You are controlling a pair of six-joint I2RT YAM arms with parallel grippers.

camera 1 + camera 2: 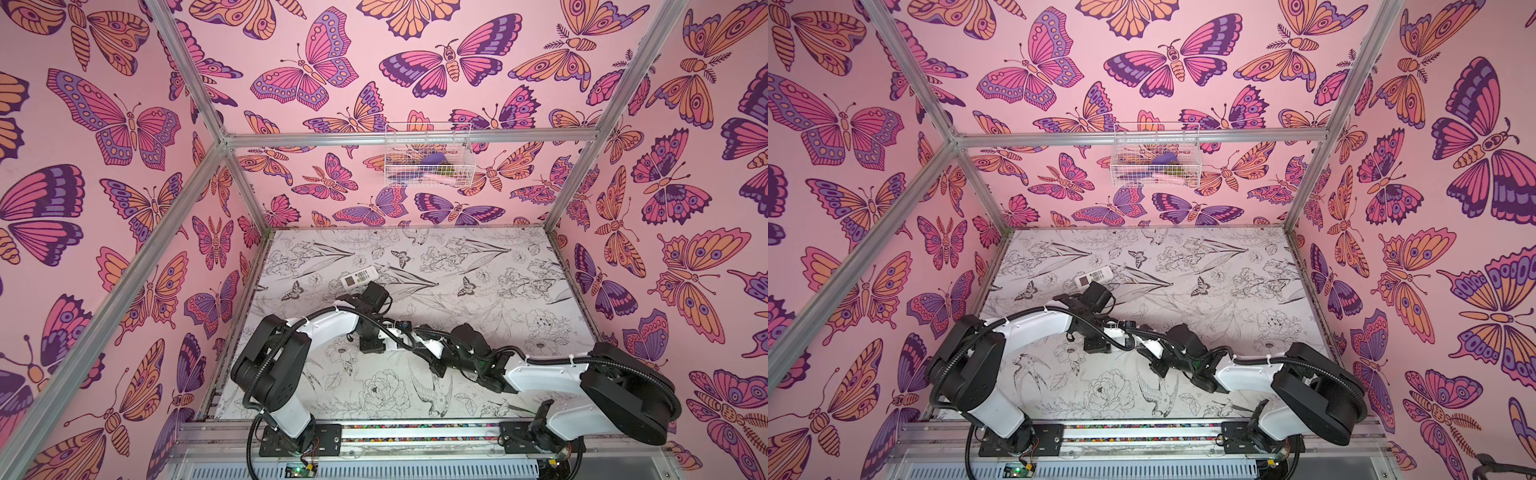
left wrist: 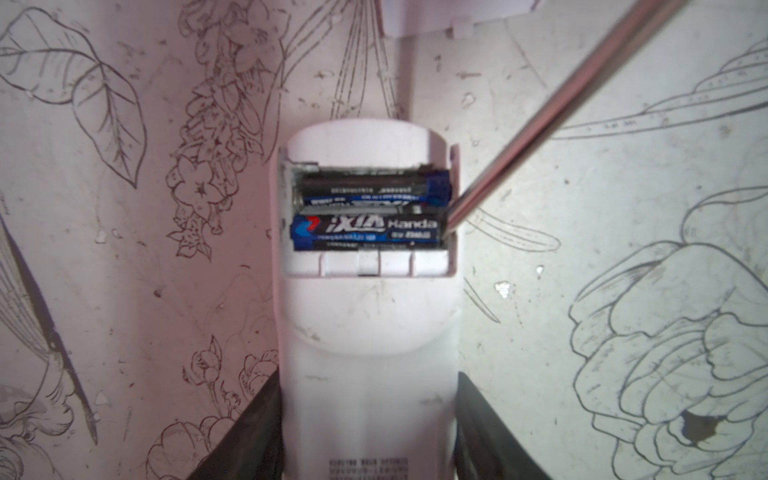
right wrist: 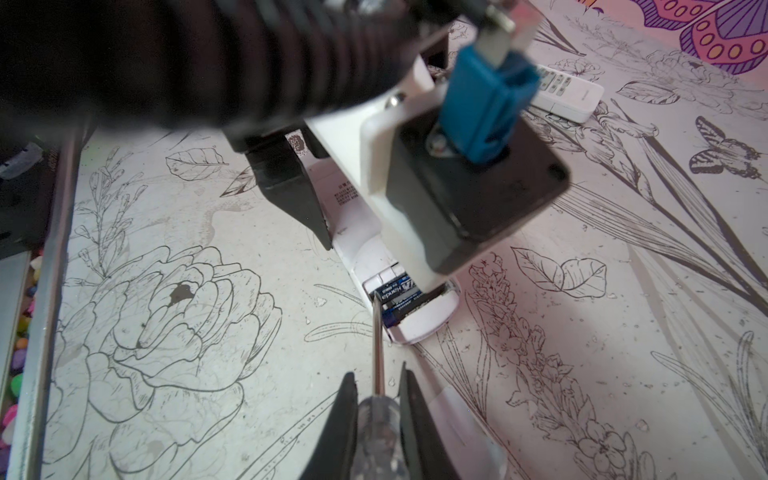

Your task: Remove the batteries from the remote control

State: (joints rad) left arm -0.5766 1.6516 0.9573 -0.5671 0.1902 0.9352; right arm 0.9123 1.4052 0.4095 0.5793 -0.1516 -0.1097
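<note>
A white remote control [image 2: 370, 332] lies back up on the table, and my left gripper [image 2: 370, 436] is shut on its lower body, one black finger [image 2: 249, 432] at each side. Its battery bay is uncovered. Two black-and-blue batteries lie side by side in it, the nearer one [image 2: 365, 232] with its label up, the second [image 2: 365, 193] behind it. My right gripper [image 3: 378, 399] is shut on the clear handle of a screwdriver [image 3: 380, 432]. The metal shaft [image 2: 540, 120] slants down, and its tip rests at one end of the nearer battery [image 3: 395, 295].
A second white remote [image 1: 359, 277], buttons up, lies farther back on the flower-patterned table [image 1: 478, 266]. A small white cover plate [image 3: 465, 419] lies beside my right gripper. A wire basket [image 1: 428, 156] hangs on the back wall. Both arms meet mid-table.
</note>
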